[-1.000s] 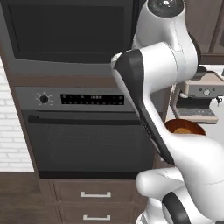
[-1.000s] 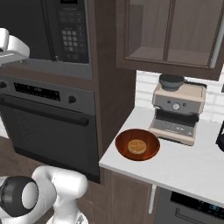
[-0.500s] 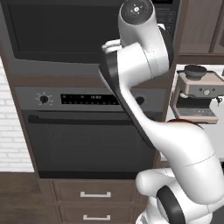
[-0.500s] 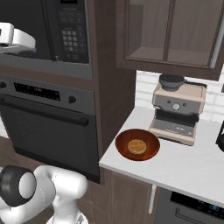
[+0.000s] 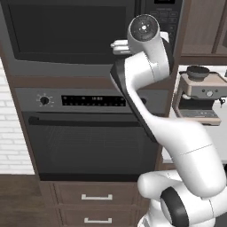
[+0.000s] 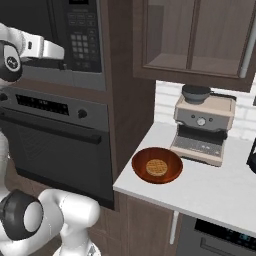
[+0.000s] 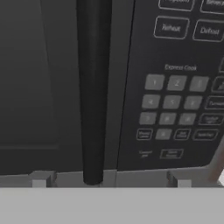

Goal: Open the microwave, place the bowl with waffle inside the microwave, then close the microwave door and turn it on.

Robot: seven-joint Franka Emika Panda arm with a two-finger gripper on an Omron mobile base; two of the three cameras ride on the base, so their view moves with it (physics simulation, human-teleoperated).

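Observation:
The microwave (image 5: 88,40) is built in above the oven, and its dark glass microwave door (image 5: 66,31) is shut. My gripper (image 7: 109,181) is open, raised in front of the door's lower right part. A vertical dark handle (image 7: 93,87) stands between its fingertips (image 7: 41,179), a little ahead, with the keypad (image 7: 179,105) to the right. From the right base the gripper (image 6: 60,56) points at the microwave beside the keypad (image 6: 82,35). The reddish-brown bowl (image 6: 170,172) sits on the white counter with the waffle (image 6: 156,167) lying in it.
A knobbed oven (image 5: 88,146) with a long bar handle is below the microwave, with drawers (image 5: 95,197) under it. A grey coffee machine (image 6: 202,127) stands behind the bowl on the counter (image 6: 200,192). Wall cabinets (image 6: 195,40) hang above.
The arm has shifted slightly, keeping the hand in front of the microwave door near the keypad. The jaws stay open. Bowl and waffle have not moved.

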